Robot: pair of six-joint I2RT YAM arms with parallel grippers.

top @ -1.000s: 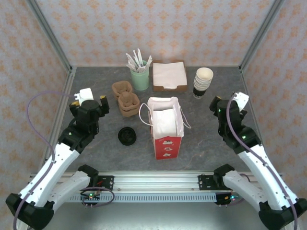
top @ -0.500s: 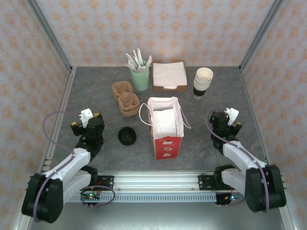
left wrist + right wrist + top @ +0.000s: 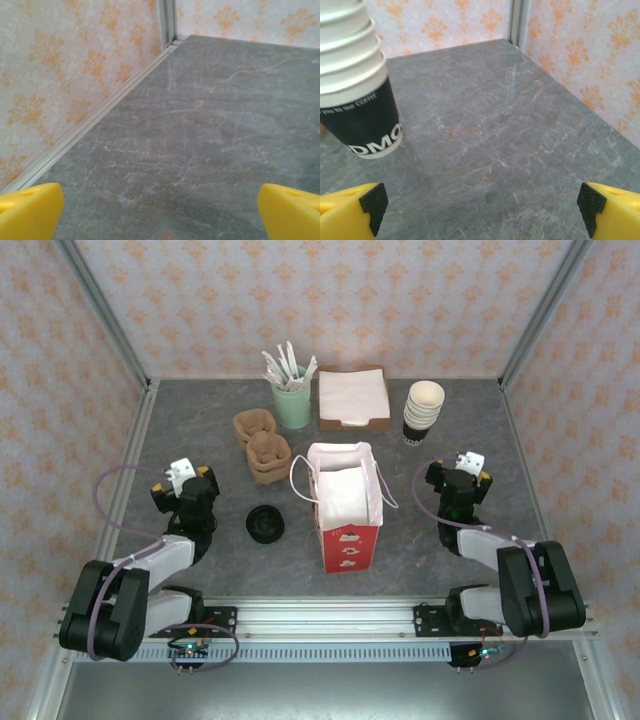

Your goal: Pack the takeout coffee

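Note:
The takeout coffee is hidden from me. A red paper bag [image 3: 347, 530] stands open mid-table, showing white paper inside and no cup I can make out. A black round lid [image 3: 265, 524] lies on the table to its left. My left gripper [image 3: 183, 480] is drawn back near the left wall, open, its yellow fingertips [image 3: 30, 210] wide apart over bare table [image 3: 200, 125]. My right gripper [image 3: 462, 472] is drawn back on the right, open and empty, its fingertips [image 3: 350, 210] spread. The stack of nested cups [image 3: 355, 85] is ahead of it to the left.
At the back stand a mint-green cup of white stirrers [image 3: 291, 400], a napkin tray [image 3: 353, 398] and the stacked cups [image 3: 423, 410]. Two brown pulp carriers [image 3: 262, 445] lie left of the bag. Metal frame posts and patterned walls close the sides.
Both arms have folded back toward their bases, the grippers coming down toward the table. The right jaws finished opening wide. The bag, lid and cups have not moved.

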